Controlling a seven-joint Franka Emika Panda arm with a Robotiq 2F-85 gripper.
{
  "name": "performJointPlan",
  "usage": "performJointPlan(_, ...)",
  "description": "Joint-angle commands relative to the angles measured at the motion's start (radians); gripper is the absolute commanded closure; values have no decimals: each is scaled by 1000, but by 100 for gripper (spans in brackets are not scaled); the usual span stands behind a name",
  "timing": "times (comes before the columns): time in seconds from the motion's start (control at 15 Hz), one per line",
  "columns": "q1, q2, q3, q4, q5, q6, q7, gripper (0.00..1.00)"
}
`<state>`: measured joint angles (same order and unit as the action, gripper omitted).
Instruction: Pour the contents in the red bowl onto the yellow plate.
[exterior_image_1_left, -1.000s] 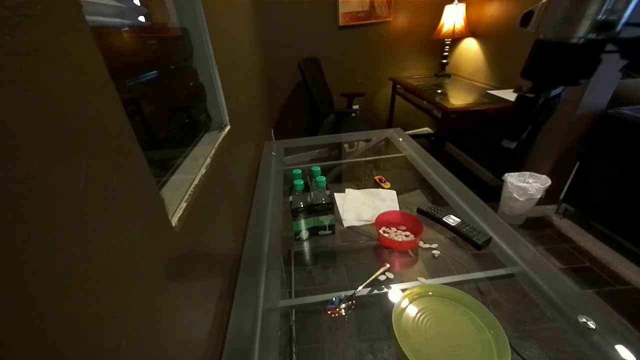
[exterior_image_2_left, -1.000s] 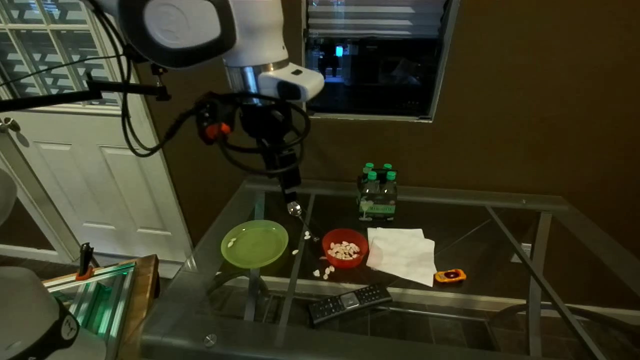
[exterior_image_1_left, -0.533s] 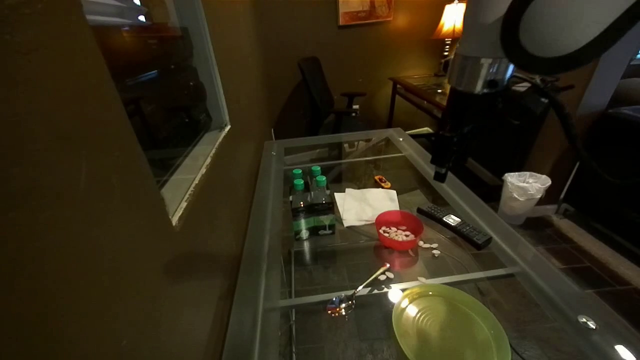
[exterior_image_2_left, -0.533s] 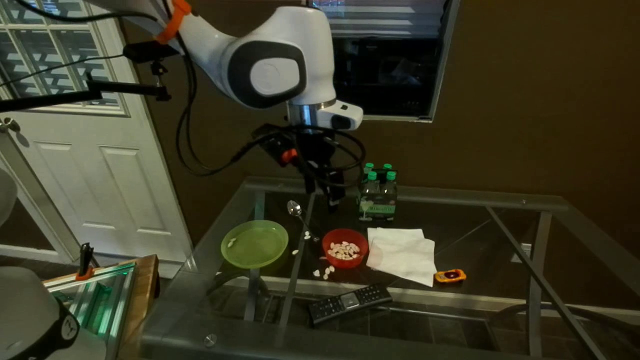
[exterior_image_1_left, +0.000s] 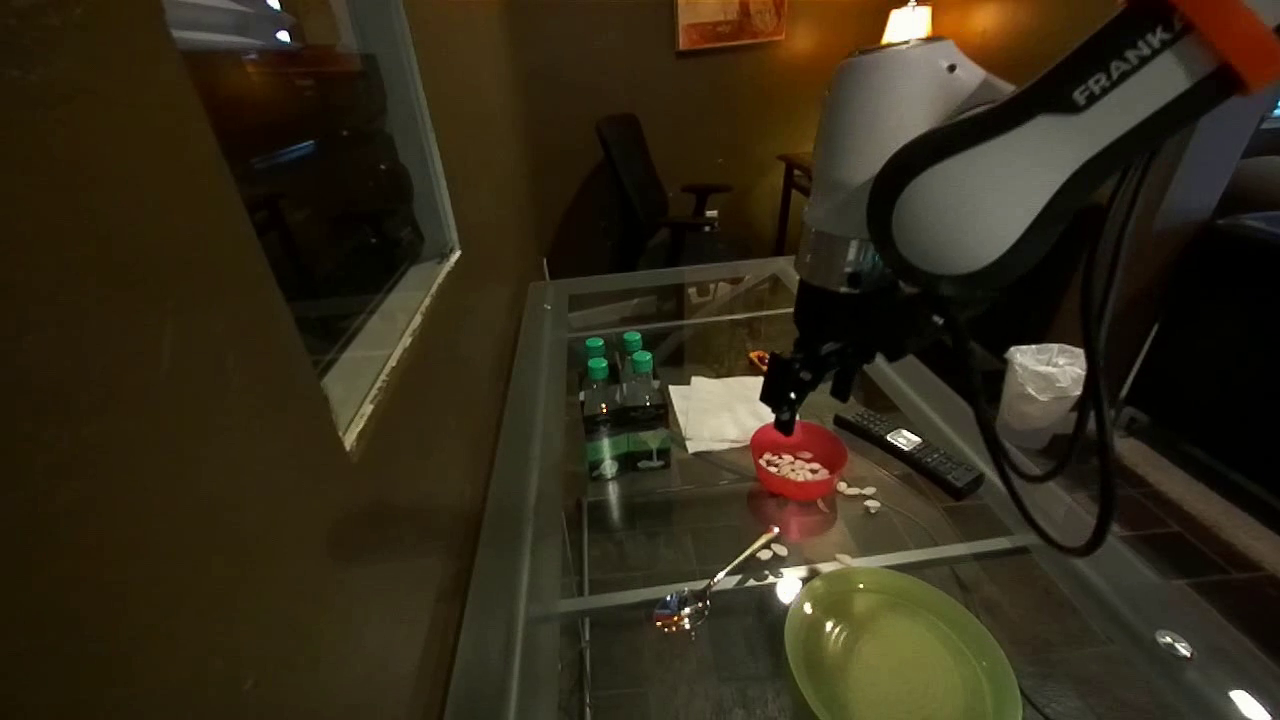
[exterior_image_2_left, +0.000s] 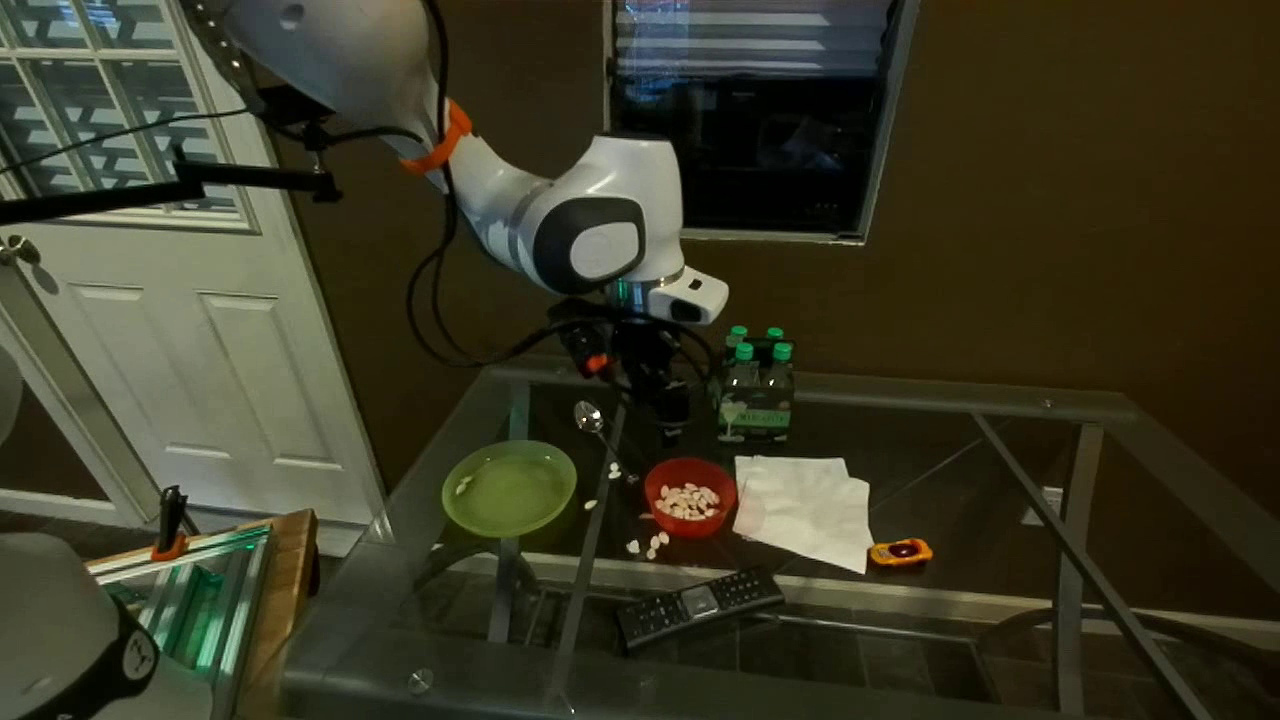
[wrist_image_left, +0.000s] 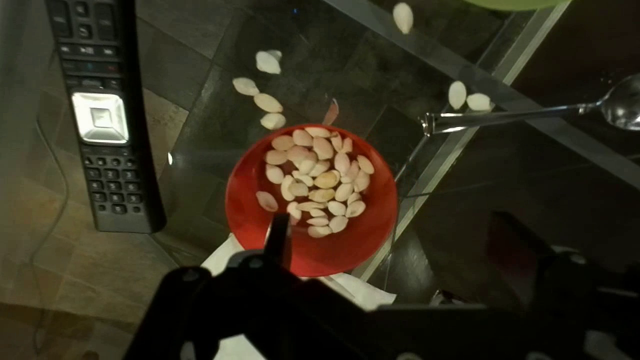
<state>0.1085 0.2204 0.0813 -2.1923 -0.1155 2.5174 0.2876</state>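
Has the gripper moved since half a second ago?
Yes. In an exterior view, the gripper has come down and leftward in the picture, toward the red bowl, which has not moved.

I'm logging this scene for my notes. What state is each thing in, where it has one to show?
Hand: open, empty.
Bowl: upright, partly filled, not held.
Pieces: mostly in the bowl, some loose outside.
Plate: face up, nearly bare.
Spoon: lying down.
Bottles: capped, upright.
Napkins: flat, overlapping.
Remote: lying buttons up.
Lamp: lit.
Bin: lined.
Door: looks shut.
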Motion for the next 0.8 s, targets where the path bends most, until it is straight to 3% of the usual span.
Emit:
performJointPlan(0.0, 27, 19, -18, 2, -6, 31, 29, 0)
performJointPlan(0.47, 39, 41, -27, 13, -14, 55, 58, 0)
performJointPlan(0.73, 69, 80, -53, 34, -81, 30, 90, 0)
